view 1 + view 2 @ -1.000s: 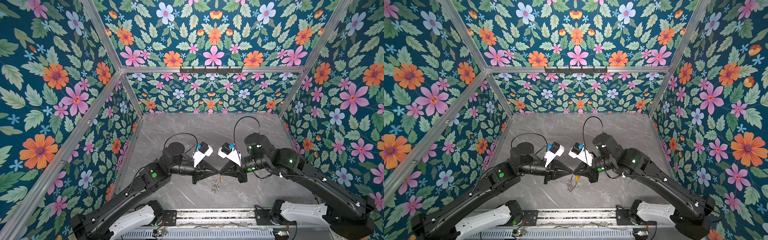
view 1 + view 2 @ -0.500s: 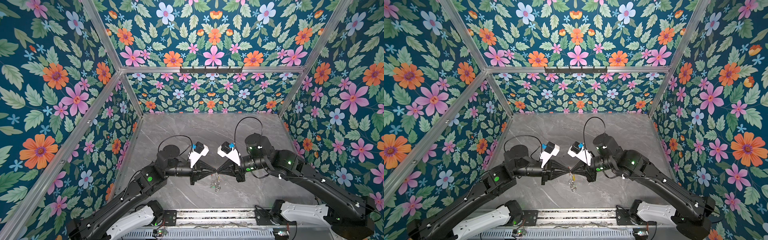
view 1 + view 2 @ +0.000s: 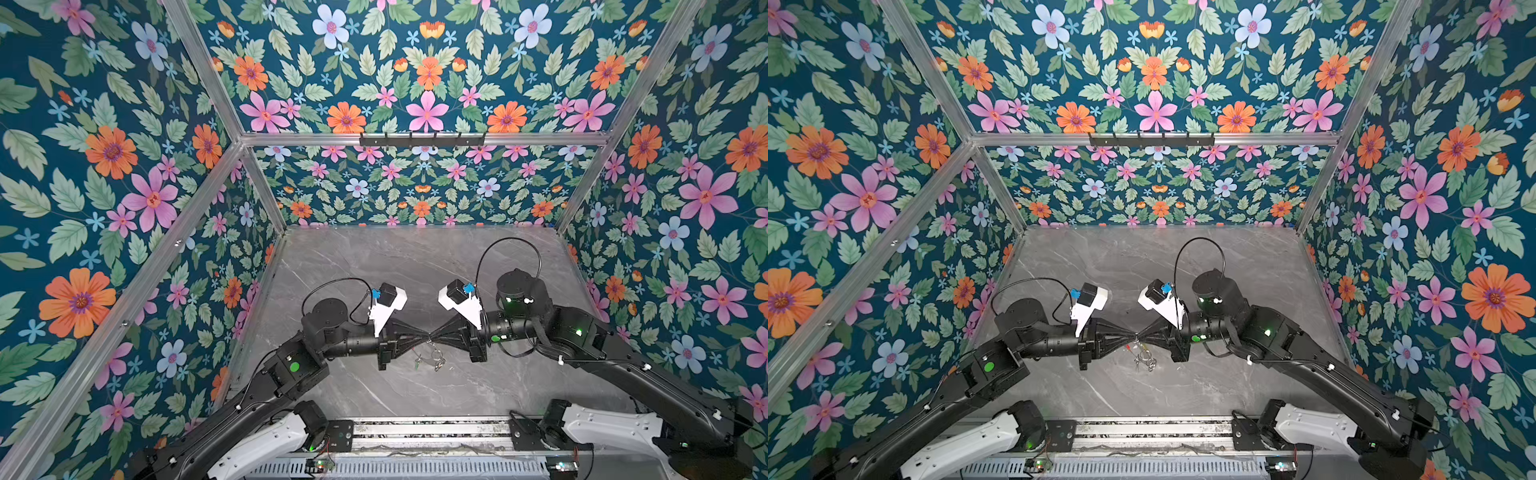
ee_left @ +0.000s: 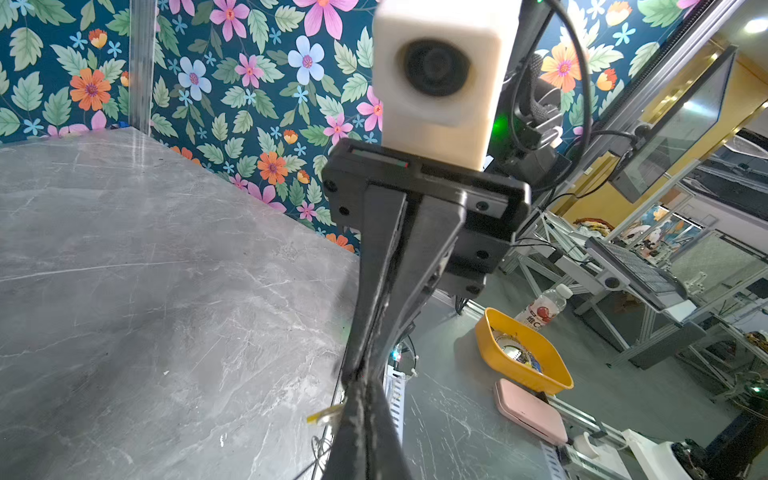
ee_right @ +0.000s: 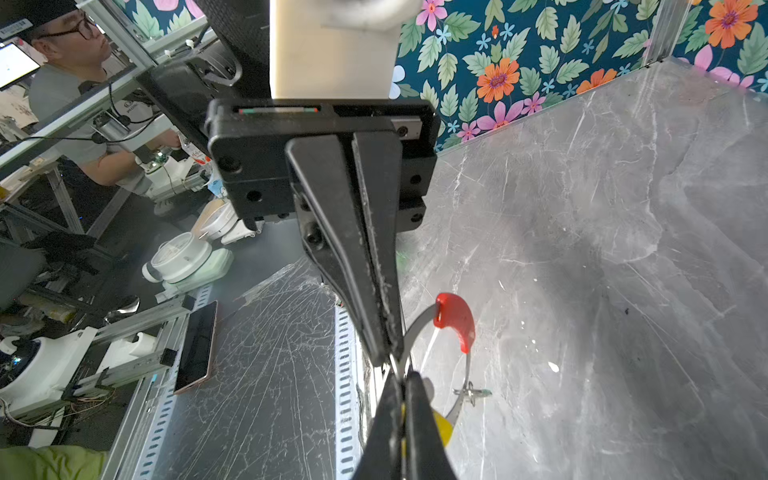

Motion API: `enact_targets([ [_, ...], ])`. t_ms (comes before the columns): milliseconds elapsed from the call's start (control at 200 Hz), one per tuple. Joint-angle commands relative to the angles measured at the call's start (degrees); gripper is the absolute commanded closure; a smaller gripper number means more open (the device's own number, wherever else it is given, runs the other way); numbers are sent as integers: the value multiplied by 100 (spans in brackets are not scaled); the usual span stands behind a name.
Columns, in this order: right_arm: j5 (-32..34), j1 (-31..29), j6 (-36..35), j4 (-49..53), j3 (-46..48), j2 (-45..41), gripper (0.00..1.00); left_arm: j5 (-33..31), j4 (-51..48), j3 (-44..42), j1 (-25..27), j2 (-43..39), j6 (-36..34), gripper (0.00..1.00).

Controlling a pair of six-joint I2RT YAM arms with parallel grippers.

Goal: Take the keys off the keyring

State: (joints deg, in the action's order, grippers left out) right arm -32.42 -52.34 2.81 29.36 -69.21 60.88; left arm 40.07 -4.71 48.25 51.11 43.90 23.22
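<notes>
Top views: left gripper (image 3: 424, 336) and right gripper (image 3: 435, 335) tip to tip, jaws closed, over table (image 3: 415, 266) mid front edge; keyring (image 3: 434, 355) with keys (image 3: 417, 365) dangles below; left wrist: yellow key (image 4: 326, 415) beside left gripper, its hold unclear; right wrist: we see right gripper pinching keyring.

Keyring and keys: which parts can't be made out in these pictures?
- Both top views: keyring and whatever hangs from it are too small to sort out.
- Right wrist view: brass key mostly hidden behind the right gripper.
- Left wrist view: left gripper hides most of the keyring.
</notes>
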Motion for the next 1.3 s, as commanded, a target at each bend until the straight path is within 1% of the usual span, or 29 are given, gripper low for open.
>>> enact_targets([
  [0, 158, 9, 114, -289, 73, -27, 95, 181, 761, 35, 13, -57, 34, 100],
  [185, 168, -5, 154, -324, 106, -85, 91, 263, 675, 87, 17, 11, 19, 100],
  [325, 183, -4, 150, -312, 114, -107, 91, 262, 531, 149, 13, 53, -15, 100],
  [390, 193, -5, 152, -315, 110, -103, 89, 286, 467, 191, 13, 66, -46, 100],
  [455, 176, -4, 150, -311, 109, -109, 91, 284, 436, 210, 13, 66, -62, 100],
  [720, 156, 2, 260, -509, 259, -181, 91, 125, 440, 183, 13, -21, -102, 100],
  [775, 239, 0, 289, -573, 331, -215, 87, -43, 389, 152, 21, -69, -150, 100],
  [895, 478, -4, 415, -767, 525, -333, 64, -216, 342, 88, 13, -107, -186, 100],
  [960, 610, -5, 464, -851, 615, -434, 55, -252, 330, 71, 13, -123, -185, 100],
  [1095, 972, -4, 605, -1138, 876, -720, 46, -577, 357, -45, 13, -246, -213, 100],
  [1220, 1254, 2, 727, -1455, 1178, -957, 44, -840, 720, -303, 13, -418, -99, 100],
  [1300, 1267, -5, 774, -1590, 1298, -1002, 43, -1106, 820, -403, 17, -486, -43, 100],
])
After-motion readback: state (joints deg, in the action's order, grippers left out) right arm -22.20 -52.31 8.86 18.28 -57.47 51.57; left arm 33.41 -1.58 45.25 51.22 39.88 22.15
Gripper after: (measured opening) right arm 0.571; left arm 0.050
